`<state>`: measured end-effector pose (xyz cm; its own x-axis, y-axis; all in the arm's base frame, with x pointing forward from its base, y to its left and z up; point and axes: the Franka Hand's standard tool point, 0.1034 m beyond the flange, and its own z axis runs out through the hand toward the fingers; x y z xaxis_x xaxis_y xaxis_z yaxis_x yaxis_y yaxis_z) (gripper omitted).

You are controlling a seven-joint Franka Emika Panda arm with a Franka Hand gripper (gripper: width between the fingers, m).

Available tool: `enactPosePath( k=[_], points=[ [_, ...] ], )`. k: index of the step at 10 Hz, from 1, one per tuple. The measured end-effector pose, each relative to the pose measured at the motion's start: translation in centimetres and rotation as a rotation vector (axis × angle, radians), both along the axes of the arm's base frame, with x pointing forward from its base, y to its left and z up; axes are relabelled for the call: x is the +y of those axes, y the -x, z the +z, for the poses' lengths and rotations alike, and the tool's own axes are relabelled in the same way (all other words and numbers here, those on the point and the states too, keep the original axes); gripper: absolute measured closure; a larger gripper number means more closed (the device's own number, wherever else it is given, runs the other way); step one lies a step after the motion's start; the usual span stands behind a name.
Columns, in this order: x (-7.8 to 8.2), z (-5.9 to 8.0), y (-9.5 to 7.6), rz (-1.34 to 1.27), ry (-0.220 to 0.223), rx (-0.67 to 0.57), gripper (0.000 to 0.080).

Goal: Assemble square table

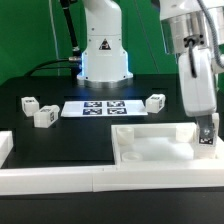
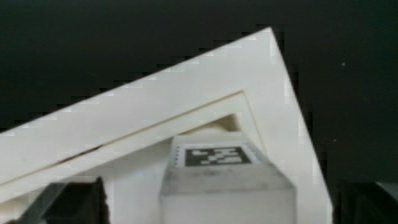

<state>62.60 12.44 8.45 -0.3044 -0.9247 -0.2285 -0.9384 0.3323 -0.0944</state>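
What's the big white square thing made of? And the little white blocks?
Square panel: looks like hard white plastic, smooth and matte, with a moulded raised rim. Little legs: probably the same white plastic, judging by their matching dull, even white surface.

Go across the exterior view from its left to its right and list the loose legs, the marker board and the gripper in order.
Leftmost leg → second leg → marker board → third leg → gripper.
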Motion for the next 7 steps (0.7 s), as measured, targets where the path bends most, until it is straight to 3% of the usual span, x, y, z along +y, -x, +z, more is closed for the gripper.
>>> enactPosePath(
  k=[2, 3, 7],
  points=[
    [0.3, 2.7, 0.7, 0.029, -0.005, -0.034, 0.0151],
    [0.3, 3.2, 1.1, 0.03, -0.003, -0.044, 0.0151],
    [0.3, 2.7, 1.2, 0.035, 0.0, -0.038, 0.0151]
  ],
)
